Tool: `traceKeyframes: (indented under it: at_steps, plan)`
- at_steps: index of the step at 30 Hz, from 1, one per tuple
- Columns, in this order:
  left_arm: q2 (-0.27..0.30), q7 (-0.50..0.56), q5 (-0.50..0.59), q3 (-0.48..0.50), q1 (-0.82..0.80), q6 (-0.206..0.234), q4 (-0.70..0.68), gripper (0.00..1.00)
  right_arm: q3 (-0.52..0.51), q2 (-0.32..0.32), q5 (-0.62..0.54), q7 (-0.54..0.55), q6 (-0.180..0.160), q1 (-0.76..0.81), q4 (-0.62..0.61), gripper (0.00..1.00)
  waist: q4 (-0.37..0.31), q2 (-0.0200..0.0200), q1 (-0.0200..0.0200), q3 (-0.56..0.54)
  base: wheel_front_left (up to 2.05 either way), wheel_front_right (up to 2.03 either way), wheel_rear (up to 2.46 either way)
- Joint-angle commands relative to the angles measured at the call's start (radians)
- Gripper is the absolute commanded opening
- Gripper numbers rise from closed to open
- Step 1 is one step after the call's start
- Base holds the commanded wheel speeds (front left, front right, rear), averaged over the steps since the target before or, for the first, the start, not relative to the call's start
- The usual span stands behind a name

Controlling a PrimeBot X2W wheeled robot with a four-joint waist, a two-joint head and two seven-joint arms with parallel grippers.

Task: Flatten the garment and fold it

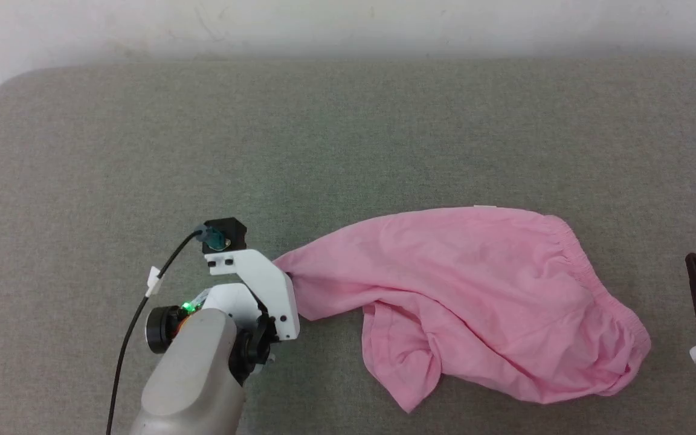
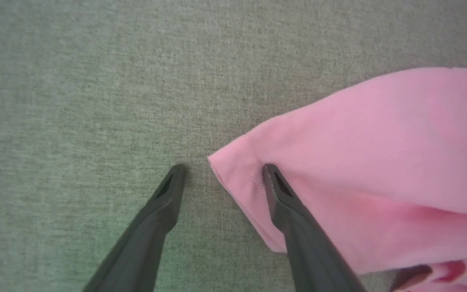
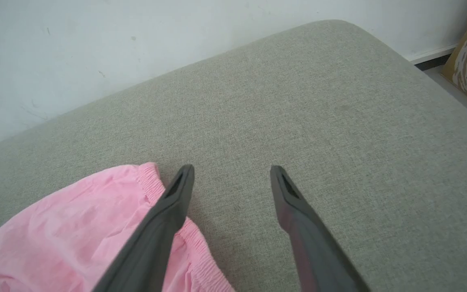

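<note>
Left tool (image 2: 223,167) spread wide over grey fabric surface (image 2: 75,101). One finger across hemmed corner of pink garment (image 2: 379,162); other over bare fabric, just beside corner.

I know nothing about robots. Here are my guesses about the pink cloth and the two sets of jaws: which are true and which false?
1. The garment lies on a grey padded surface. True.
2. The garment is folded into a neat square. False: it lies spread out and creased, with one part bunched at the near edge.
3. The left arm's jaws stand open, one finger over the garment's corner. True.
4. The right arm's jaws are clamped on the elastic band. False: they stand open, off to the garment's side, holding nothing.
5. The elastic band is at the end by the left arm. False: it is at the end by the right arm.
</note>
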Motion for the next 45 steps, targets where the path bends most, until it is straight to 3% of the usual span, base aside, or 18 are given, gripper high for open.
traceKeyframes:
  at_steps: [1, 2, 9, 14, 18, 25, 35, 36, 37, 38, 45]
  plan:
    - [-0.004, 0.01, -0.016, -0.007, 0.01, -0.014, 0.023, 0.54, 0.002, 0.003, -0.001, -0.008, -0.001, -0.014, 0.003, 1.0, -0.003, 0.0, 0.0, 0.006, 0.0, 0.0, 0.0]
    - [-0.007, 0.008, -0.024, -0.011, 0.015, -0.027, 0.026, 0.01, 0.008, 0.003, -0.011, -0.007, -0.001, -0.015, 0.003, 1.0, -0.003, 0.0, 0.0, 0.007, 0.0, 0.0, 0.0]
    - [-0.024, -0.135, -0.111, 0.034, 0.068, -0.068, -0.061, 0.0, 0.129, -0.044, -0.103, 0.006, -0.001, -0.1, 0.028, 1.0, -0.007, 0.0, 0.0, 0.015, 0.0, 0.0, 0.0]
    - [-0.028, -0.224, -0.143, 0.068, 0.124, -0.063, -0.2, 0.0, 0.271, -0.109, -0.148, 0.075, -0.001, -0.247, 0.153, 1.0, 0.008, 0.0, 0.0, 0.032, 0.0, 0.0, 0.0]
    - [-0.028, -0.224, -0.141, 0.052, 0.16, -0.055, -0.287, 0.0, 0.383, -0.163, -0.18, 0.146, -0.001, -0.346, 0.307, 1.0, 0.043, 0.0, 0.0, 0.05, 0.0, 0.0, 0.0]
    - [-0.032, -0.218, -0.145, 0.005, 0.177, -0.044, -0.346, 0.0, 0.497, -0.203, -0.22, 0.181, -0.001, -0.424, 0.529, 1.0, 0.089, 0.0, 0.0, 0.083, 0.0, 0.0, 0.0]
    - [-0.036, -0.238, -0.173, -0.032, 0.171, -0.034, -0.363, 0.0, 0.617, -0.242, -0.209, 0.163, -0.001, -0.479, 0.673, 1.0, 0.095, 0.0, 0.0, 0.104, 0.0, 0.0, 0.0]
    - [-0.036, -0.241, -0.175, -0.034, 0.172, -0.033, -0.364, 0.0, 0.629, -0.246, -0.202, 0.165, -0.001, -0.485, 0.686, 0.33, 0.095, 0.0, 0.0, 0.104, 0.0, 0.0, 0.0]
    - [-0.036, -0.244, -0.178, -0.034, 0.171, -0.034, -0.366, 0.0, 0.641, -0.249, -0.189, 0.166, -0.001, -0.493, 0.695, 0.04, 0.095, 0.0, 0.0, 0.103, 0.0, 0.0, 0.0]
    - [-0.036, -0.246, -0.181, -0.033, 0.17, -0.035, -0.366, 0.0, 0.652, -0.254, -0.174, 0.17, -0.001, -0.501, 0.701, 0.0, 0.095, 0.0, 0.0, 0.102, 0.0, 0.0, 0.0]
    - [-0.01, -0.292, -0.191, 0.012, 0.085, -0.061, -0.371, 0.0, 0.642, -0.268, -0.019, 0.147, -0.001, -0.606, 0.672, 0.0, 0.087, 0.0, 0.0, 0.083, 0.0, 0.0, 0.0]
